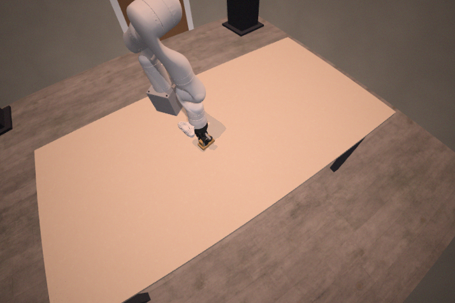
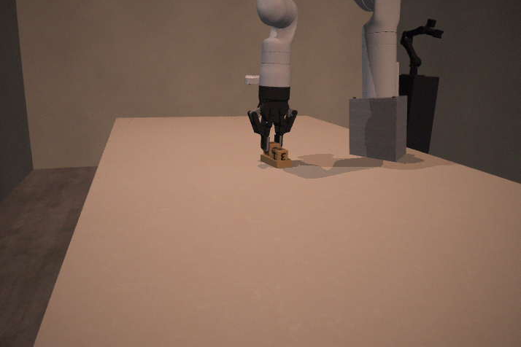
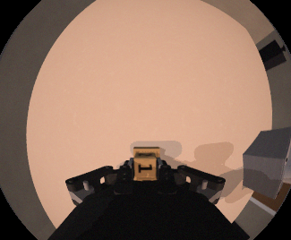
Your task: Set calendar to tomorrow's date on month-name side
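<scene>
While the near cube (image 2: 280,154) sits in the tray (image 1: 202,148) (image 2: 275,162) (image 3: 147,148), the far cube (image 2: 273,146) (image 3: 145,170) is down behind it, and the pincer (image 1: 206,141) (image 2: 273,143) (image 3: 145,163) is clamped on that far one. The tray is on the table (image 1: 257,167) (image 2: 269,250) (image 3: 147,81), and looks flat. The job seems close to done, but I can't tell if the date is right or if the far cube touches the floor of the tray. Letting go and moving the arm (image 1: 183,72) (image 2: 275,57) away are left. I count two cubes, one tray, one pincer and one arm.

Jaws (image 2: 272,143) at rear cube (image 2: 273,146), apparently gripping, over tray (image 2: 281,162)
</scene>
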You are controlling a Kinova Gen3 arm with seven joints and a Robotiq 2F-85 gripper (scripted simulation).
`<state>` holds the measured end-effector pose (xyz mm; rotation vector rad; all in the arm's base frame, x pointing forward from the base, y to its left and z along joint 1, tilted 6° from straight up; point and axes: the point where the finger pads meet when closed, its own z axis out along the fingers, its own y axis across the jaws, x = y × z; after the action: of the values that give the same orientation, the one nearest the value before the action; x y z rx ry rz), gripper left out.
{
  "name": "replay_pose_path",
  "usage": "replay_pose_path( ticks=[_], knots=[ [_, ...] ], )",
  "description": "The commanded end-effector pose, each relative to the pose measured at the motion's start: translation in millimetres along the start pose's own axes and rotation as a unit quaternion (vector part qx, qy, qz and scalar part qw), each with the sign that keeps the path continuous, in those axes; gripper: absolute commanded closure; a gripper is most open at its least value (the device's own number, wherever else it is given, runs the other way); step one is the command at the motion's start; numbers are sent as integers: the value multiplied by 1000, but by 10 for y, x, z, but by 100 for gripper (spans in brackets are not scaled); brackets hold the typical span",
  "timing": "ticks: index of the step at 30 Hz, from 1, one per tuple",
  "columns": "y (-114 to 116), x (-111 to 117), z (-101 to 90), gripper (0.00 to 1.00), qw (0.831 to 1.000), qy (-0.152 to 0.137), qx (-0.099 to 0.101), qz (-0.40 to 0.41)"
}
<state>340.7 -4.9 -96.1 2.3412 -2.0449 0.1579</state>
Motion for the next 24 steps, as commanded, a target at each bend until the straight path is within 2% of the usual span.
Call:
replay_pose_path(
  ticks=[1,24],
  knots=[
    [-15,3,-5,74,1000,0,1,3],
    [8,1,-5,74,1000,0,-1,4]
  ],
)
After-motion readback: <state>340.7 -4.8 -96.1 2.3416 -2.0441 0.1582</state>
